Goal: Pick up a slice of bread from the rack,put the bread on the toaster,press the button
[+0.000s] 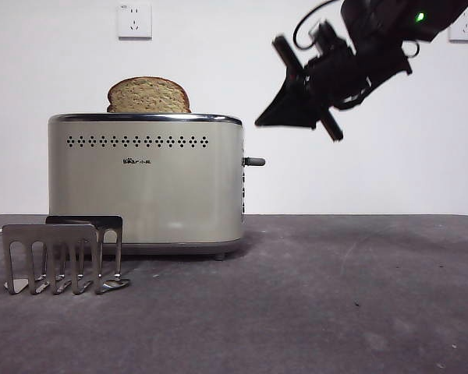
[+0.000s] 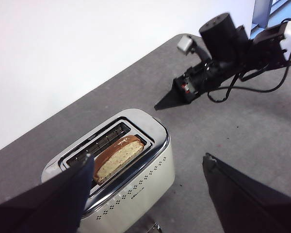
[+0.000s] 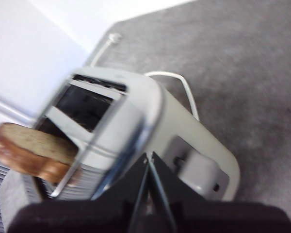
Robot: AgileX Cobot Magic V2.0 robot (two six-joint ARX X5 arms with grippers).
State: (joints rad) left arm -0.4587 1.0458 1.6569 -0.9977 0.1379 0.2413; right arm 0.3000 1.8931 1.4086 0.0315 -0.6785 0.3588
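Front view: the slice of bread (image 1: 149, 95) stands upright in the toaster (image 1: 146, 183), its domed, dark-crusted top and speckled tan crumb showing above the chrome rim, set about the middle of the top. The toaster is a cream box with a row of small dark vent holes, a small logo and a grey lever (image 1: 254, 162) sticking out from its right end. The rack (image 1: 62, 254) stands low on the grey table (image 1: 335, 304) in front of the toaster's left corner, with no bread in its arched slots. The right gripper (image 1: 296, 97) hangs in the air up and to the right of the toaster, above the lever and apart from it, its jaws brought together to a dark wedge. To the right of the toaster the table lies open.

Left wrist view: the left gripper (image 2: 148, 182) is above the toaster (image 2: 136, 179), jaws wide apart and holding nothing. The bread (image 2: 117, 156) sits in the slot nearer the vent holes; the other slot is bare. The right gripper (image 2: 172, 98) shows beyond the toaster's end, over open table (image 2: 252, 126).

Right wrist view (blurred): the right gripper (image 3: 149, 167) has its jaws meeting at a point just over the toaster's lever end (image 3: 194, 170). The bread (image 3: 31, 151) juts from the slot of the toaster (image 3: 136, 131) lower in the picture.
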